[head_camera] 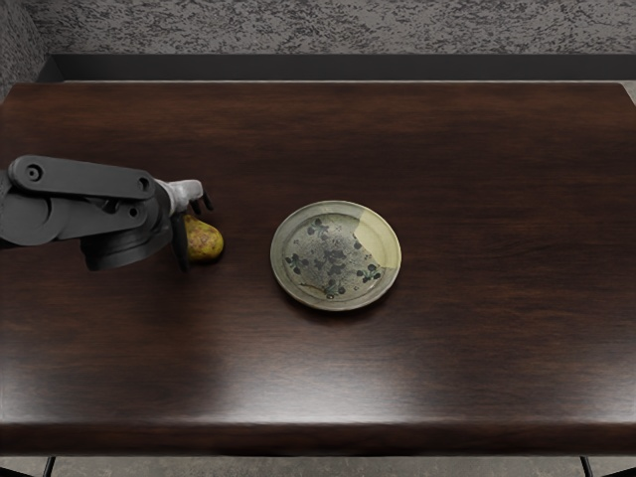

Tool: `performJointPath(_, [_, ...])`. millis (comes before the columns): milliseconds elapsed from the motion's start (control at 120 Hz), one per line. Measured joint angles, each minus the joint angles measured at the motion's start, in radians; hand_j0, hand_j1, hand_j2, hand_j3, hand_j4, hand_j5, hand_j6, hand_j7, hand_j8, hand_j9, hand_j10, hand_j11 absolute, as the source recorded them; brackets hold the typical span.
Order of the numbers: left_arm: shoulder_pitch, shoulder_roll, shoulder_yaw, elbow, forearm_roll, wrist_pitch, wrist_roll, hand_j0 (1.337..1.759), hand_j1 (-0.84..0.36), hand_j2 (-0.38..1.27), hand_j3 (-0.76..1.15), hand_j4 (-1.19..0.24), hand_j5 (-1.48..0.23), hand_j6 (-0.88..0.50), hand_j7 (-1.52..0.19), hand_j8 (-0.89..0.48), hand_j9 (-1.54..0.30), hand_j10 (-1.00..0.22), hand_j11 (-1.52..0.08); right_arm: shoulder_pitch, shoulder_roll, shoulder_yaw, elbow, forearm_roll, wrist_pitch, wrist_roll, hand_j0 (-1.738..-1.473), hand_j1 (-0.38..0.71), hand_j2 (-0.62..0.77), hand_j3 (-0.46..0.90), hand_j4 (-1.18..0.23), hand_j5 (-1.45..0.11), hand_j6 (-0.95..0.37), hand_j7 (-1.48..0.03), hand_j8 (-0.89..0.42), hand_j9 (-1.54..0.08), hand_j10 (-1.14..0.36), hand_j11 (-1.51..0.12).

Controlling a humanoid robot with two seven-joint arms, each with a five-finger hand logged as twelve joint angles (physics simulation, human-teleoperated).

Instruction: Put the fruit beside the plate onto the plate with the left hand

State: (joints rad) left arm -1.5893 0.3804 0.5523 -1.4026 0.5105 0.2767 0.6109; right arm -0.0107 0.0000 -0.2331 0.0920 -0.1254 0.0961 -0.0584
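The plate (pixel 336 255) lies mid-way across the tabletop (pixel 477 378). The fruit (pixel 206 241) sits at its nine o'clock, apart; the left hand (pixel 184 214) is at the fruit's nine o'clock, up against it.

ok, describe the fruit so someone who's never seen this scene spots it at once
On the dark wooden table, find the round speckled plate near the middle. Left of it, clear of its rim, the fruit lies on the wood right at the left hand. It is the only small yellow-green thing with a reddish blush.
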Motion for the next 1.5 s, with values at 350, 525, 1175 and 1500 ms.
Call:
performJointPath(350, [0.045, 0.0, -0.034, 0.005, 0.002, 0.0, 0.0, 1.658, -0.12, 0.09, 0.0, -0.42, -0.51, -0.42, -0.52, -0.42, -0.52, -0.42, -0.52, 0.0, 0.0, 0.0, 0.0, 0.0, 0.0, 0.0, -1.658, -0.33, 0.0, 0.0, -0.02, -0.02, -0.02, -0.02, -0.02, -0.02, -0.02, -0.02])
performJointPath(525, [0.063, 0.006, -0.077, 0.005, -0.001, -0.005, 0.0, 1.657, -0.24, 0.16, 0.0, -0.53, -0.68, -0.44, -0.68, -0.53, -0.68, -0.53, -0.68, 0.0, 0.0, 0.0, 0.0, 0.0, 0.0, 0.0, -1.658, -0.33, 0.0, 0.0, -0.02, -0.02, -0.02, -0.02, -0.02, -0.02, -0.02, -0.02])
performJointPath(1175, [0.316, 0.126, -0.734, 0.037, -0.03, -0.159, 0.001, 1.656, -0.25, 0.37, 0.0, -0.55, -0.87, -0.42, -0.88, -0.53, -0.85, -0.65, -0.85, 0.0, 0.0, 0.0, 0.0, 0.0, 0.0, 0.0, -1.658, -0.33, 0.0, 0.0, -0.02, -0.02, -0.02, -0.02, -0.02, -0.02, -0.02, -0.02])
performJointPath(1500, [0.353, -0.106, -0.841, 0.119, -0.035, -0.183, 0.001, 1.658, -0.3, 0.5, 0.0, -0.57, -0.88, -0.41, -0.88, -0.52, -0.85, -0.65, -0.85, 0.0, 0.0, 0.0, 0.0, 0.0, 0.0, 0.0, -1.658, -0.33, 0.0, 0.0, -0.02, -0.02, -0.02, -0.02, -0.02, -0.02, -0.02, -0.02])
